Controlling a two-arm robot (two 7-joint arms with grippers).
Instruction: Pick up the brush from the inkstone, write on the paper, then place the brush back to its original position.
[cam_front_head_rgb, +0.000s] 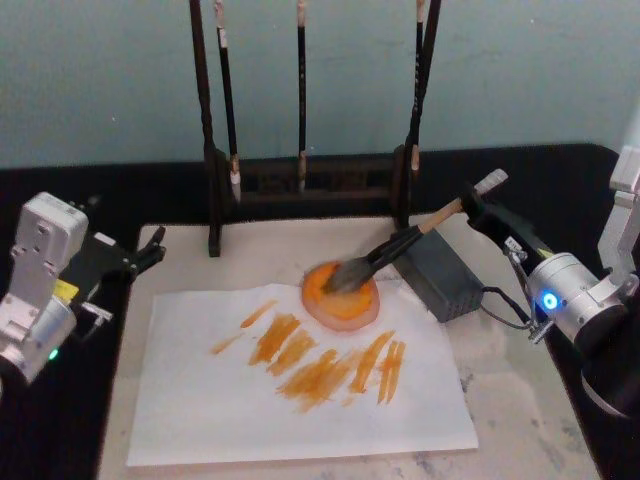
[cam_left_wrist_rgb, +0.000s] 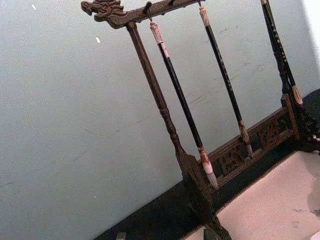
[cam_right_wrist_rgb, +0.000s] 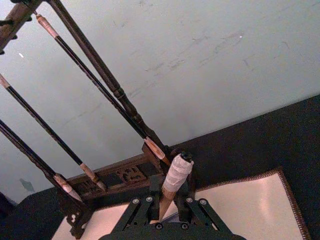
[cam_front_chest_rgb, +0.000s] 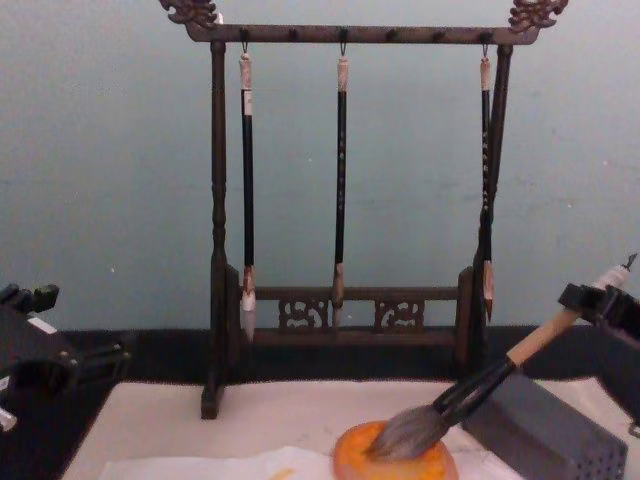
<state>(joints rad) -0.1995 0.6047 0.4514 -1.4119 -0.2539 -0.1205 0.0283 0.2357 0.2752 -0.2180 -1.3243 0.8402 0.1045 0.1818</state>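
Cream mat (cam_front_head_rgb: 520, 400) scene: right gripper (cam_front_head_rgb: 478, 208) fingers pinch brush (cam_front_head_rgb: 385, 256) handle above inkstone (cam_front_head_rgb: 340, 298); light, stiff handle, soft bristles.

Left gripper (cam_front_head_rgb: 150, 255) idle beside paper (cam_front_head_rgb: 300, 400), fingers: cannot tell.

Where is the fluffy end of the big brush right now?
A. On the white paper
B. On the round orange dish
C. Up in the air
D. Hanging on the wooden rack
B. The brush, held at its handle by the right gripper, has its grey bristles resting on the orange inkstone, not on the paper, which carries orange strokes.
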